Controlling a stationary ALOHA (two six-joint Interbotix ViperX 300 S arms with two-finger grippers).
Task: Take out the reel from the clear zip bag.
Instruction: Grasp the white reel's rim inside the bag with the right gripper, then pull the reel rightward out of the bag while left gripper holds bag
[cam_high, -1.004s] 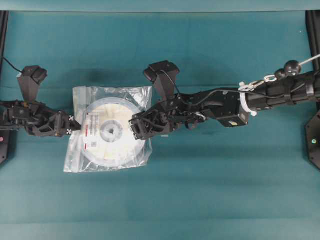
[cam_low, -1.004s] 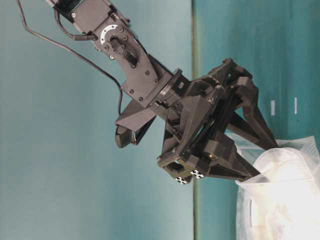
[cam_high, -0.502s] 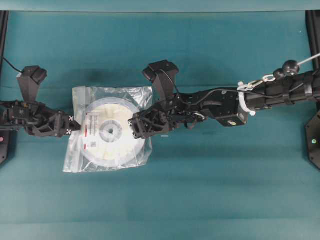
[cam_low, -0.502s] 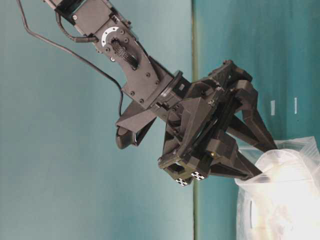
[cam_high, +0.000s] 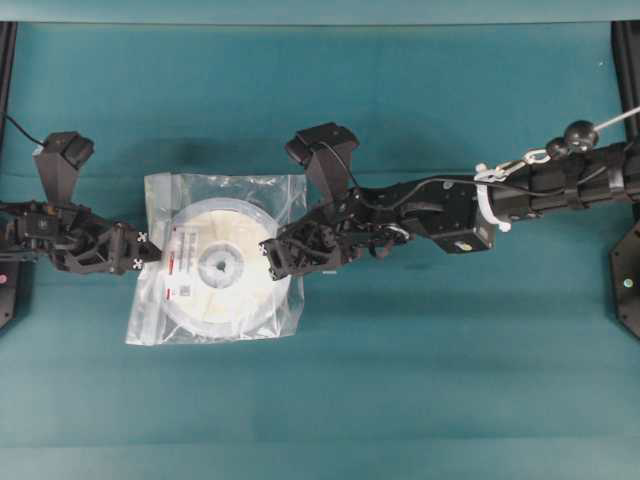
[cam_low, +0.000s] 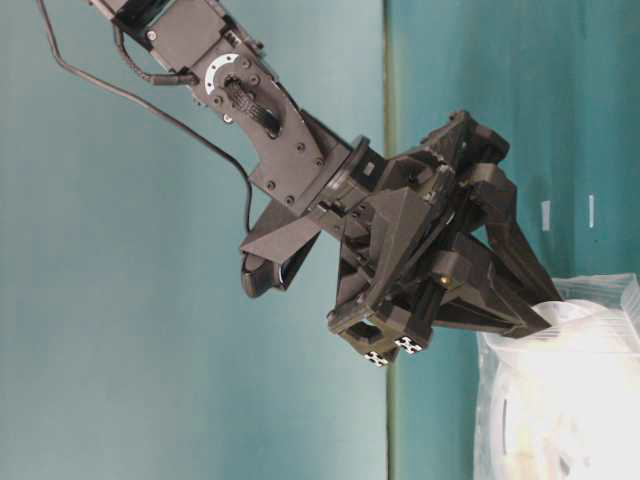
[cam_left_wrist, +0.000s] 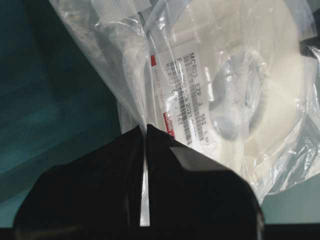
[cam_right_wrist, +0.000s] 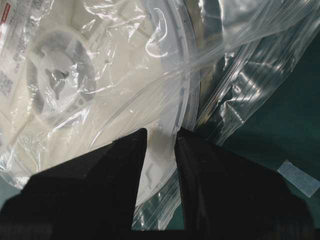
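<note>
The bag (cam_high: 215, 258) lay flat on the teal table (cam_high: 420, 380), left of centre in the overhead view, with the reel (cam_high: 222, 265) still wholly inside it, its hub near the bag's middle and its label toward the bag's left edge. The left gripper (cam_high: 148, 254) came in from the left of the frame and had its jaws closed on the bag's left edge; in the left wrist view the film ran up out of the pinch between the two dark fingers (cam_left_wrist: 175, 165), with the label's red stripe just above. That hold looked meant to anchor the bag so that the reel could be drawn out the other way. The right gripper (cam_high: 270, 258) reached from the right of the frame to the bag's right edge, which seemed to be the mouth, since the zip strip showed there in the right wrist view, at upper right. Its jaws stood either side of the reel's rim, narrowly apart; in that view the rim sat in the gap with crinkled film around it. Whether they already pinched the rim, and whether they held bare plastic or film as well, could not be told. In the table-level view the gripper's tips met the top of the bag at lower right.
</note>
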